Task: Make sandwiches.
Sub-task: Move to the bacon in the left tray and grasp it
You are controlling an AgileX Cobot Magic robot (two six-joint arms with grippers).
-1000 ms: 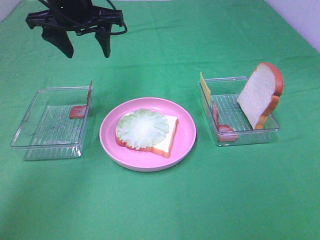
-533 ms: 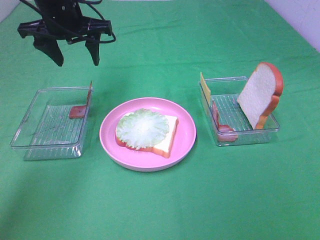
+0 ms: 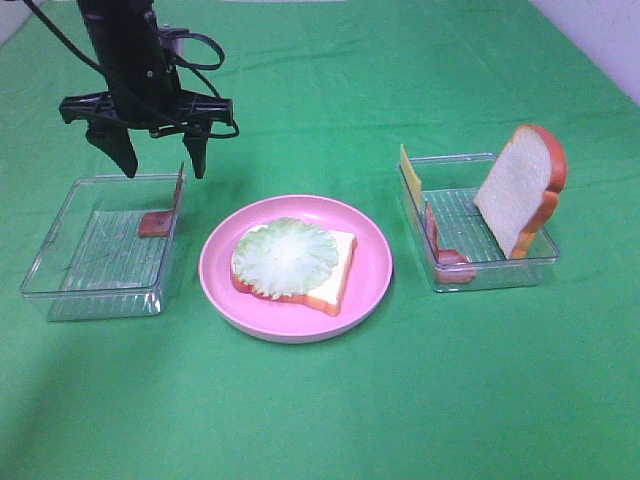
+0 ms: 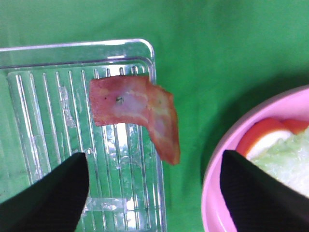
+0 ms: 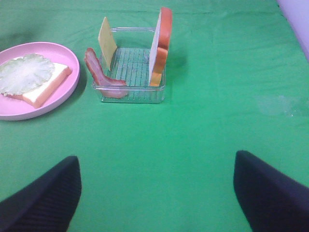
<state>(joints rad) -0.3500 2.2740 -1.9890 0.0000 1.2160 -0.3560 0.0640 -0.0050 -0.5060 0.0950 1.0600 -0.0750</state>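
Picking up the bacon strip (image 3: 155,222) looks to be the step in hand. The left pincer (image 3: 162,170) hangs with its jaws wide and nothing between them, above the 1 o'clock corner of the left tray (image 3: 90,260), which sits on the green surface (image 3: 400,400) at 9 o'clock from the pink plate (image 3: 215,285). The strip lies partly on the tray floor and partly propped against the tray's 3 o'clock wall, its raised end showing above the rim. From the left wrist view it sits between the two fingers, one over the tray floor and the other over the gap toward the plate. A clean grasp, I judge, means closing on the raised end above the rim so the wall is not pinched too. The tray looks light and could lift or slide. On the plate, lettuce (image 3: 285,255) covers a bread slice (image 3: 338,270), and the strip should land flat at its centre. At 3 o'clock from the plate, the right tray (image 3: 500,265) holds cheese (image 3: 409,172) at its 10 o'clock corner, a second bacon strip (image 3: 440,250) along its 9 o'clock wall and an upright bread slice (image 3: 520,190) leaning at its 3 o'clock side. The right pincer (image 5: 155,159), seen only from its own wrist camera, is spread wide and empty, well short of that tray.
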